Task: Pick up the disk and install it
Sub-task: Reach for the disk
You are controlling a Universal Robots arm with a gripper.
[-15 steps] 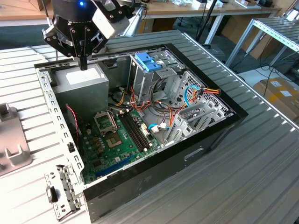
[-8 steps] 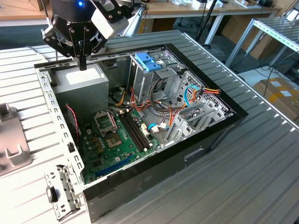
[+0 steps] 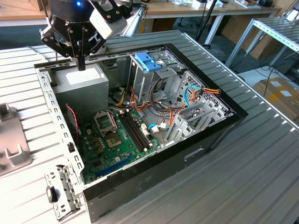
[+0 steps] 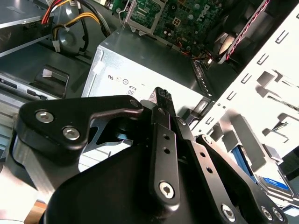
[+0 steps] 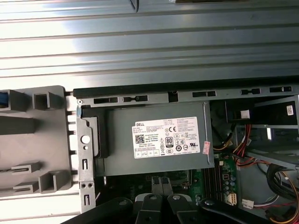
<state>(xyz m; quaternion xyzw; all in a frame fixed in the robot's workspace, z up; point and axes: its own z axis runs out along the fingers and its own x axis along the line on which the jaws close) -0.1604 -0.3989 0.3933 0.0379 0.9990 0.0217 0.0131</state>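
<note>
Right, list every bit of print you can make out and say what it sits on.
Label on the power supply: a brand logo, a code square and certification marks; the fine lines are too small to read.
Power supply side, second wrist view: a row of marks, too small to read.
Motherboard: white print, blurred.
Disk: its label is blurred.

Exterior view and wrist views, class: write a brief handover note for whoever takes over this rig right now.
Gripper: shut, empty, poised over the power supply box.
Disk: apparently the blue-framed drive lying beyond the case wall, seen in the second wrist view.
Done: nothing visible; disk not picked up.
Left: the whole job, pickup and install.
</note>
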